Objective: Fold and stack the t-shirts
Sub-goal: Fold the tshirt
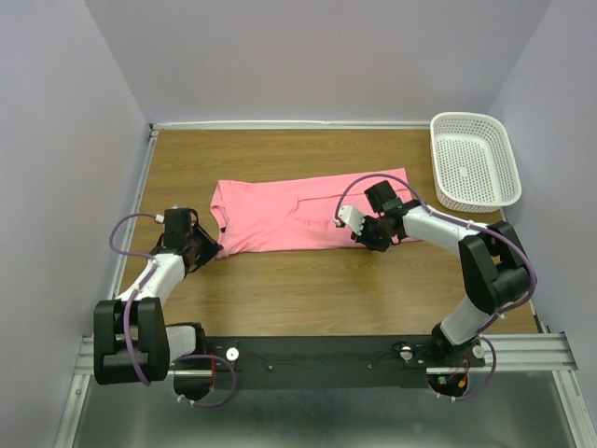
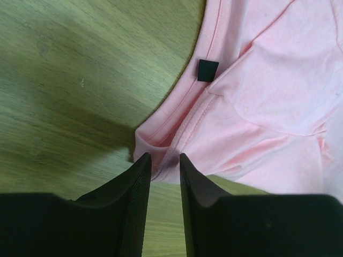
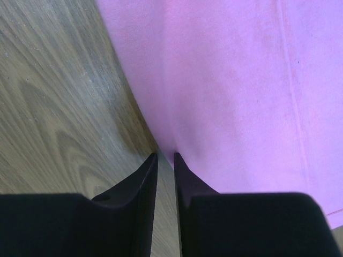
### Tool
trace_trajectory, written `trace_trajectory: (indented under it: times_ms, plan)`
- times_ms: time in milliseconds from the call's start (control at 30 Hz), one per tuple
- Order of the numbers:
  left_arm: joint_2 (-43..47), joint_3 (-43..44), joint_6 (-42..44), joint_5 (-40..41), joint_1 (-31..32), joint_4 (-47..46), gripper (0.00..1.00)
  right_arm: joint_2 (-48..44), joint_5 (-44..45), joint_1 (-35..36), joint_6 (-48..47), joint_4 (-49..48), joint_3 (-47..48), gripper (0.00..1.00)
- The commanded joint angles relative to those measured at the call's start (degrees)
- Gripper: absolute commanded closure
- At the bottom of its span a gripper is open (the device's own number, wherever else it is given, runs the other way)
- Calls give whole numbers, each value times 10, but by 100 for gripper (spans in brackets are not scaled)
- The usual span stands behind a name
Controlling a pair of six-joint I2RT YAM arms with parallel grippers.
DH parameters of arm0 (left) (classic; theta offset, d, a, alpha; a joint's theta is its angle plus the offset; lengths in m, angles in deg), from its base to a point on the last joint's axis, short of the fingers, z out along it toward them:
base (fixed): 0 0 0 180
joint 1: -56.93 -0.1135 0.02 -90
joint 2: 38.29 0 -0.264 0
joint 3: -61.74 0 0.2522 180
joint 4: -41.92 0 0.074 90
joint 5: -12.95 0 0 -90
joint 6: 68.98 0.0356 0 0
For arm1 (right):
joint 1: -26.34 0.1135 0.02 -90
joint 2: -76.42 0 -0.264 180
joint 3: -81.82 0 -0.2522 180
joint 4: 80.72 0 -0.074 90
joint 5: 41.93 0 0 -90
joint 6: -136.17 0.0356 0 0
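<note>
The left gripper (image 2: 162, 158) is nearly closed at the near left corner of the t-shirt (image 1: 298, 217), and a small fold of the pink cloth, just below the neckband, sits at the tips of its dark fingers (image 2: 140, 176), not yet pinched. The right gripper (image 3: 164, 156) has its jaws drawn to a thin slit on the shirt's near edge, toward its right end, with the hem running in between the tips. The shirt lies flat across the middle of the wooden counter (image 1: 308, 299), folded into a long band that runs left to right, its neck opening at the left end. A small black tag (image 2: 207, 70) shows inside the neckband. A white perforated basket (image 1: 471, 117) stands at the counter's far right corner, apart from the shirt.
</note>
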Motion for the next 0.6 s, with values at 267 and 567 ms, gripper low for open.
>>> trace_trajectory:
  times_ms: [267, 567]
  plan:
    - [-18, 18, 22, -21, 7, 5, 89, 22, -12, -2, 8, -4, 3, 74]
    - [8, 32, 27, 21, 6, 19, 100, 20, 6, -2, 8, -4, 0, 76]
